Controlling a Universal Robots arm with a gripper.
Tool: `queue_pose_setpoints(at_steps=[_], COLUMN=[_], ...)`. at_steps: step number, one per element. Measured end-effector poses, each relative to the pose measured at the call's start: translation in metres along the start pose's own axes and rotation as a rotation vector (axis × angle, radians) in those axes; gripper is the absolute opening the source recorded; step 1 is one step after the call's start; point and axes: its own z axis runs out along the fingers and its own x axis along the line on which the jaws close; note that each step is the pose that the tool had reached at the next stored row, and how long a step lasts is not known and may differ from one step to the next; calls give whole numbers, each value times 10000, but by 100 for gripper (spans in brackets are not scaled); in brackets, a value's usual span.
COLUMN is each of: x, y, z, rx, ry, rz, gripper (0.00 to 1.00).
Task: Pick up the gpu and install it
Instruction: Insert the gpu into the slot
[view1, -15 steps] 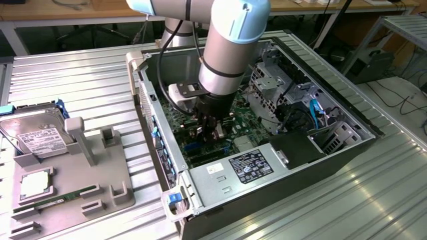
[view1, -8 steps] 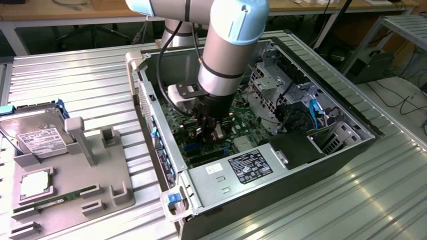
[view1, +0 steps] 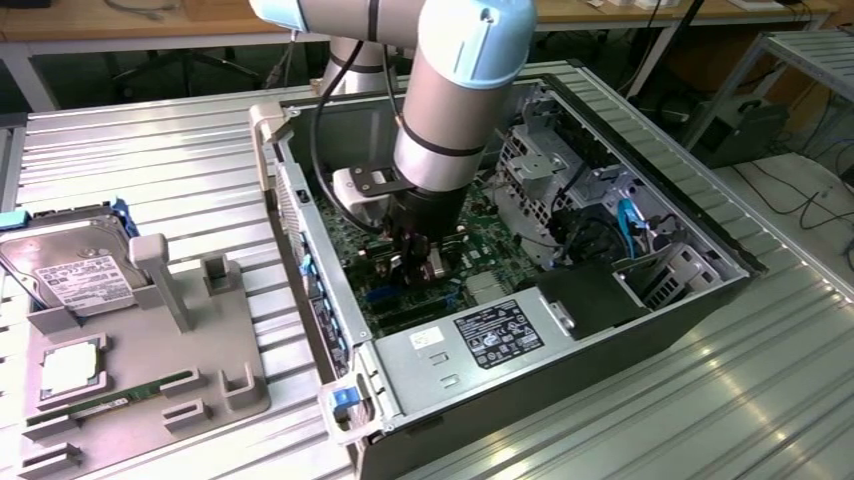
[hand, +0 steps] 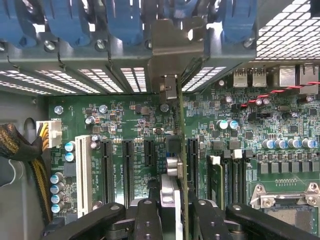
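- While I reach down into the open computer case (view1: 601, 380), my gripper (hand: 178, 220) is clamped on the gpu (hand: 181, 130). The card stands on edge between my fingers (hand: 147, 222), above the green motherboard (hand: 125, 125).
- Its long axis runs from my fingers toward the case's rear wall. The silver bracket (hand: 172, 47) is at the far end, up against the row of slot openings beneath the blue clips (hand: 125, 20).
- I cannot tell whether the card's lower edge sits in a slot.
- On the exterior view's left, a grey tray (view1: 227, 350) holds a hard drive (view1: 74, 275), a square silver chip (view1: 70, 368) and a green memory stick (view1: 114, 400).
- To the tray's right, the case holds the motherboard and a power supply (view1: 501, 335).
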Motion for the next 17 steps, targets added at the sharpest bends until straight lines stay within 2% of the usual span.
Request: queue_pose_setpoints(at_steps=[17], x=[15], y=[-1], z=[32], rx=[-1], ry=[-2], rz=[5], gripper=[29])
